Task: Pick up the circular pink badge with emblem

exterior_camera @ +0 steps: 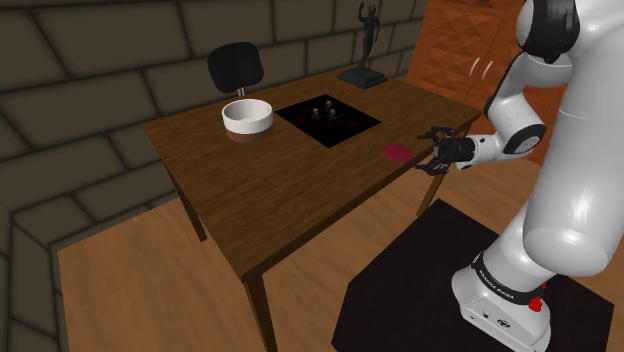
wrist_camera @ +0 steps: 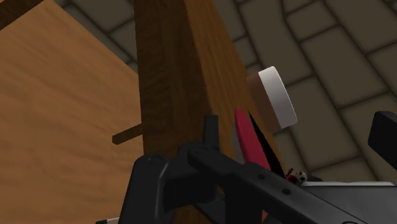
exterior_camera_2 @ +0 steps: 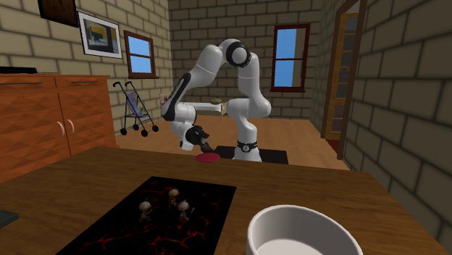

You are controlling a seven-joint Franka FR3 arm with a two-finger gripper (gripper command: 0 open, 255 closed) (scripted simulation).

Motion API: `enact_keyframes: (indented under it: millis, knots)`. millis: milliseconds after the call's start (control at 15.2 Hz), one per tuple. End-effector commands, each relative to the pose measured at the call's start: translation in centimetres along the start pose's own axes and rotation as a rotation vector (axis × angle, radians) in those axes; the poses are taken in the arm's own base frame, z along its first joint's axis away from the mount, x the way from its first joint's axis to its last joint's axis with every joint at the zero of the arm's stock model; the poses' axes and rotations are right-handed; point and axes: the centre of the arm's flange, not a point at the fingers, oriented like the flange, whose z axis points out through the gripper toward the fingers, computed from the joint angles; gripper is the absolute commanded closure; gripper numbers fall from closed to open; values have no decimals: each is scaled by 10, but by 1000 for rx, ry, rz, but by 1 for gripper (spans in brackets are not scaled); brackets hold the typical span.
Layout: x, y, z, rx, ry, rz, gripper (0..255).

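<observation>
Stone-block walls and a plank floor surround the brown wooden table I am reaching over, with a black chair at its far side and a dark statue on its far corner. On my base, where it meets the black stand, sits a small mark that I cannot read.

A round white bowl stands toward the far left of the table in the shoulder view, its inside plain white. Just to its right lies a black square slab veined with red, carrying three small pale figures near its middle.

The pink badge lies flat on the table close to the edge nearest my arm, face up, well apart from the slab and the bowl. It is a round disc, so no side is longer than another, and its emblem is too small to make out. From my wrist I see it edge-on as a thin pink sliver.

My gripper hangs just beside the badge, at the shoulder view's right of it, level with the tabletop edge and not touching it. Its two black fingers stand wide apart and hold nothing
</observation>
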Motion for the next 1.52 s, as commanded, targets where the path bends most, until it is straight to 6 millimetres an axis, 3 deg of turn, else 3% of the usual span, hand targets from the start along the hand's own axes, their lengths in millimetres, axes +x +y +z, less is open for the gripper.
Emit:
enact_keyframes:
  millis: [0, 330, 396, 990, 1452]
  knots:
    - [4, 12, 0, 14, 5, 1, 0]
    - [12, 29, 1, 14, 5, 1, 0]
    - [12, 28, 1, 14, 6, 1, 255]
    - [12, 29, 1, 14, 5, 1, 255]
    - [-3, -5, -1, 14, 5, 1, 255]
